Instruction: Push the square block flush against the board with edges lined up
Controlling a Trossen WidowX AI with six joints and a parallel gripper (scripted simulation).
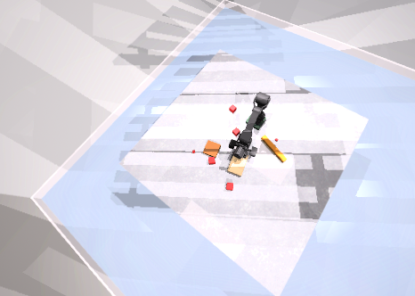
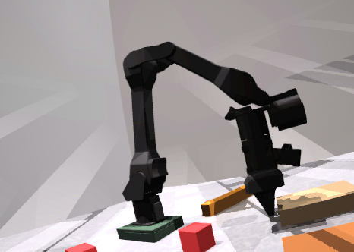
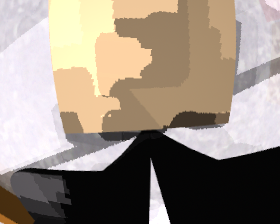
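The tan board [image 1: 236, 168] [image 2: 323, 209] [image 3: 170, 60] lies flat, with the arm over its upper end in the top view. The orange square block [image 1: 212, 148] [image 2: 308, 244] lies flat to the board's left in the top view, with a gap between them. It is not seen in the wrist view. My gripper [image 2: 272, 215] [image 3: 148, 135] is shut and empty, pointing down. Its tips are low, right beside the board's near end and about midway along that end in the wrist view. I cannot tell whether they touch it. The tips are hidden in the top view.
A red cube [image 1: 212, 160] lies close to the block's lower side. Another red cube [image 1: 230, 186] lies below the board, and one [image 1: 236, 132] [image 2: 196, 237] lies near the arm. A yellow-orange bar [image 1: 273, 149] [image 2: 224, 203] lies right of the arm in the top view.
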